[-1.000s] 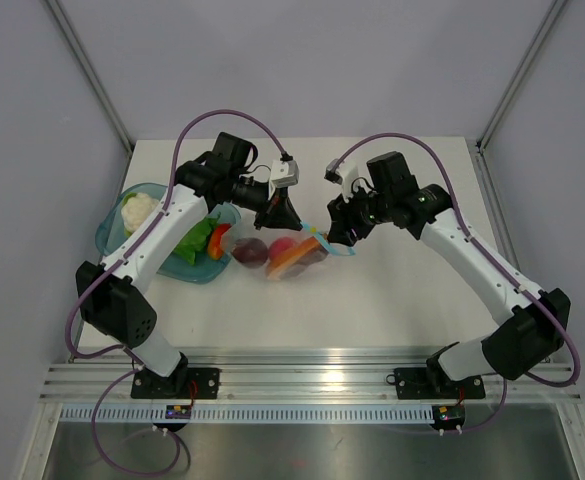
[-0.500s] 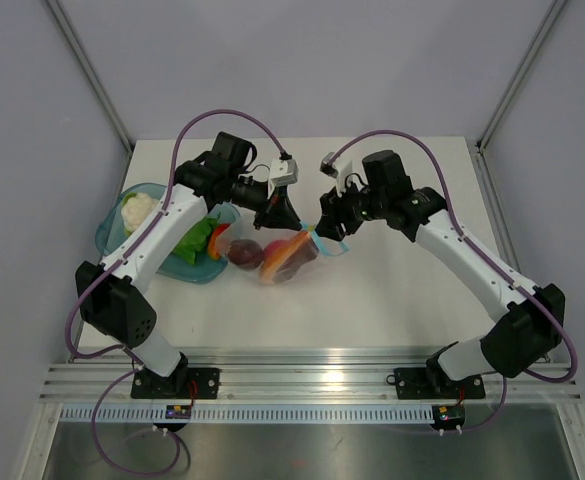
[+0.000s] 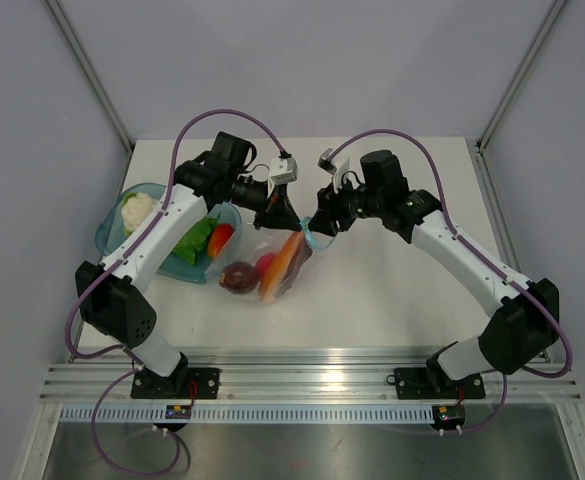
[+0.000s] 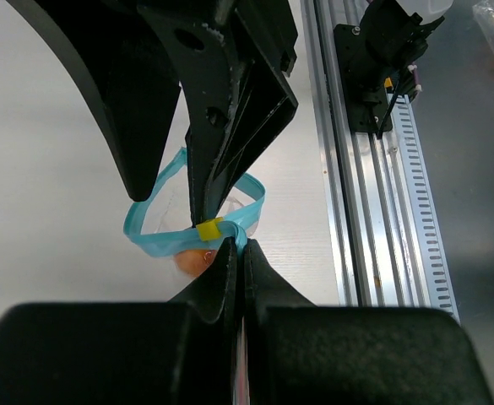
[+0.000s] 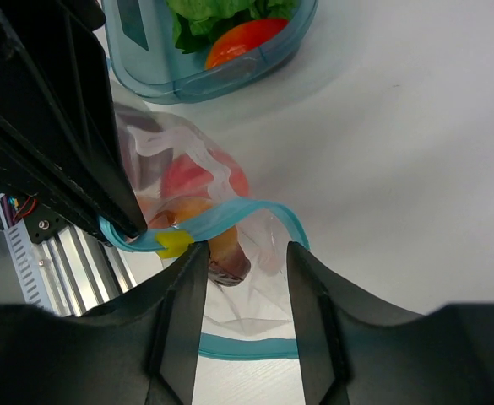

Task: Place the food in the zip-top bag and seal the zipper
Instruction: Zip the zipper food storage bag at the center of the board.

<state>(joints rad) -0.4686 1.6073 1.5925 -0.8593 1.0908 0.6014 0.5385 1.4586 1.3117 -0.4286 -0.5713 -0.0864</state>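
Three food pieces [image 3: 238, 277], purple, red and orange, already sit inside the zip-top bag [image 5: 245, 314], which droops beneath my left pincer [image 4: 240, 249]. That pincer is clamped on the zipper [image 4: 164, 245] at its yellow tab [image 4: 210, 229]. My right pincer [image 5: 247, 253] stands parted just beside it, astride the strip. The mouth gapes in a loop, so I judge sealing remains.

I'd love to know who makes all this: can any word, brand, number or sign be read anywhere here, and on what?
No text can be read.
Base stickers: too small to read.
Yellow tab on the zipper: looks blank.
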